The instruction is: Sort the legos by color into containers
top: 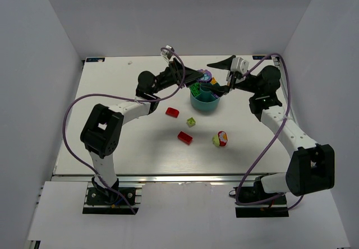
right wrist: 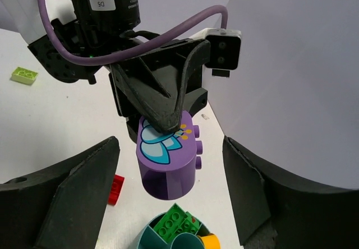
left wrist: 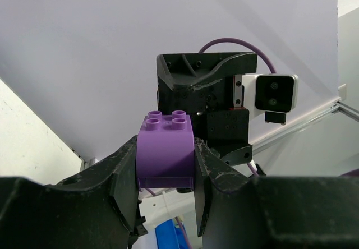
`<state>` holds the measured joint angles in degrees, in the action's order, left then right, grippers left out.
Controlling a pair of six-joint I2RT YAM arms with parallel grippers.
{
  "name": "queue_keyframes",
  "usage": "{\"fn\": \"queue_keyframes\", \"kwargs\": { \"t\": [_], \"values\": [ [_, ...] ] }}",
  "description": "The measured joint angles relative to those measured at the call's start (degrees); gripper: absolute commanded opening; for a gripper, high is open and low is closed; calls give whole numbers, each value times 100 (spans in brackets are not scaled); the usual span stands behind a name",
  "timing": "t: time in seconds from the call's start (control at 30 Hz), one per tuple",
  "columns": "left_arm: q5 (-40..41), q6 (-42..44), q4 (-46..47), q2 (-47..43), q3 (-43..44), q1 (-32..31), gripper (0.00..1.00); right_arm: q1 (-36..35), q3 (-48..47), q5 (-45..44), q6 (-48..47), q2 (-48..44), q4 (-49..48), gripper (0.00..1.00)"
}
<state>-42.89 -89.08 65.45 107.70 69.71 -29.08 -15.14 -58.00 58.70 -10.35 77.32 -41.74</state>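
on the white table (top: 112, 142), between pale walls (top: 50, 30), both arms reach over the teal bowl (top: 205, 104); left pincer (left wrist: 166, 167) clamps a purple lego (left wrist: 166, 145), right pincer (right wrist: 170, 148) spread wide.

The purple brick (left wrist: 166, 151) is smooth, faintly glossy plastic, with a printed blue-and-white pattern on one face. The left claw (left wrist: 166, 173) pinching it has fingers (left wrist: 120, 173) of matt black plastic, grainy and flecked with pale scuffs. The right claw (right wrist: 168, 190), spread wide, shows the same rough black finish. The bowl (right wrist: 147, 239) is smooth teal plastic with a soft sheen, and the green brick (right wrist: 174, 222) in it is shiny. The cable (right wrist: 196, 20) wears a smooth purple rubbery sheath. The counter (top: 112, 142) is flat matt white.
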Motion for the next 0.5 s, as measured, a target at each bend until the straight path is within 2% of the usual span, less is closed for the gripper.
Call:
{"fn": "queue_keyframes", "kwargs": {
  "t": [0.2,0.5],
  "values": [
    [2,-59,66,0,-4,0,0,-42,-151,42,-122,76,46,63],
    [2,-107,155,0,-61,0,0,-114,-225,66,-350,190,354,63]
  ]
}}
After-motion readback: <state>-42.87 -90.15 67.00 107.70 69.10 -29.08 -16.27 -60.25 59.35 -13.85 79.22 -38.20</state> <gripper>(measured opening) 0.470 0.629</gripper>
